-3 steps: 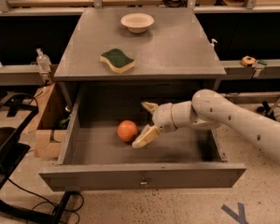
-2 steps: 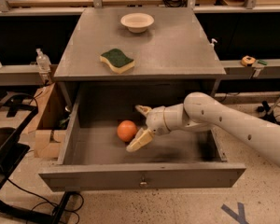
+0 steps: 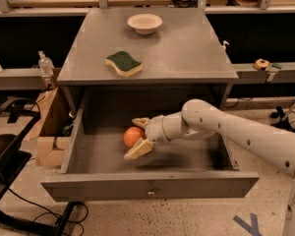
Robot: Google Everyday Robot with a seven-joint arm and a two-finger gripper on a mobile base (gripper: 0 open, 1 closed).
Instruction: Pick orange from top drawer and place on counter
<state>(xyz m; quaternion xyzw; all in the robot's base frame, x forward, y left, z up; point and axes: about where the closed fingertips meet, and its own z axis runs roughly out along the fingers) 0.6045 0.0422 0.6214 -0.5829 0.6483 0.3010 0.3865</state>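
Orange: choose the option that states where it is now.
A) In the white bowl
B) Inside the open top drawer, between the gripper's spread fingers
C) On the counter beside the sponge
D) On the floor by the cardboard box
B: the orange lies in the open top drawer, with the gripper reaching in, one finger on either side of it.

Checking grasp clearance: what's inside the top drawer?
In the drawer: the orange, with the gripper open around it. The arm hides part of the floor; nothing else shows.
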